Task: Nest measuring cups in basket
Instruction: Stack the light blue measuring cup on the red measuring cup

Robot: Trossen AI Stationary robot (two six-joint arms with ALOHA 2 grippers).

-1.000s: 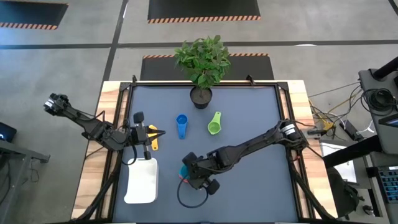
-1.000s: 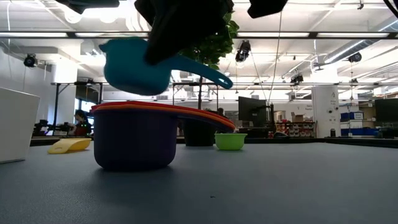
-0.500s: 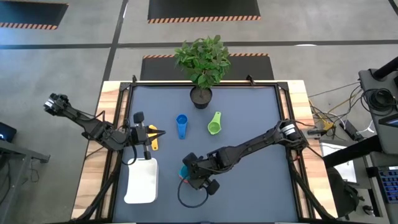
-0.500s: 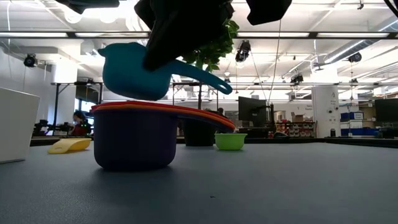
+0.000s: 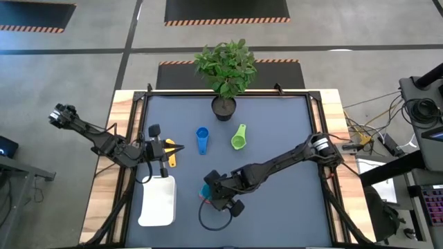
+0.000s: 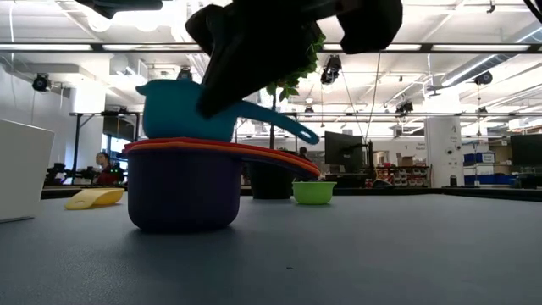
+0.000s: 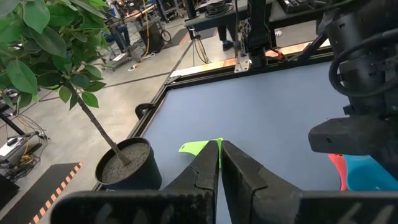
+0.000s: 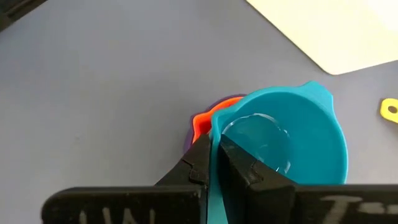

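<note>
The right gripper (image 8: pixel 213 163) has its two dark, wedge-shaped fingers pressed together on the rim of the teal cup (image 8: pixel 286 140), a smooth, glossy plastic scoop with a round bowl and a small pouring lip. In the low view that teal cup (image 6: pixel 188 110) sits low over the stack, its bottom inside the rim of the orange cup (image 6: pixel 222 148), which lies nested in the wide, dark purple cup (image 6: pixel 182 191). From the right wrist view only slivers of orange (image 8: pixel 202 121) and purple (image 8: pixel 187 138) plastic show past the teal bowl. The stack stands on the matte blue-grey table mat (image 5: pixel 277 138), near the front middle, just right of the basket (image 5: pixel 158 201).

The basket is a shallow white plastic tray with rounded corners, and no cup is seen in it.

The left gripper (image 7: pixel 219 163) hangs at the left of the table beside the basket's far end, its fingers closed on nothing. Next to it lies the yellow cup (image 5: pixel 171 153). Farther back, toward the middle, lies the blue cup (image 5: pixel 202 139), and to its right the green cup (image 5: pixel 239 138), each apart from the other with its handle flat on the mat. At the far edge stands a round black plant pot (image 5: pixel 223 107) holding a leafy green plant (image 5: pixel 226 66).
</note>
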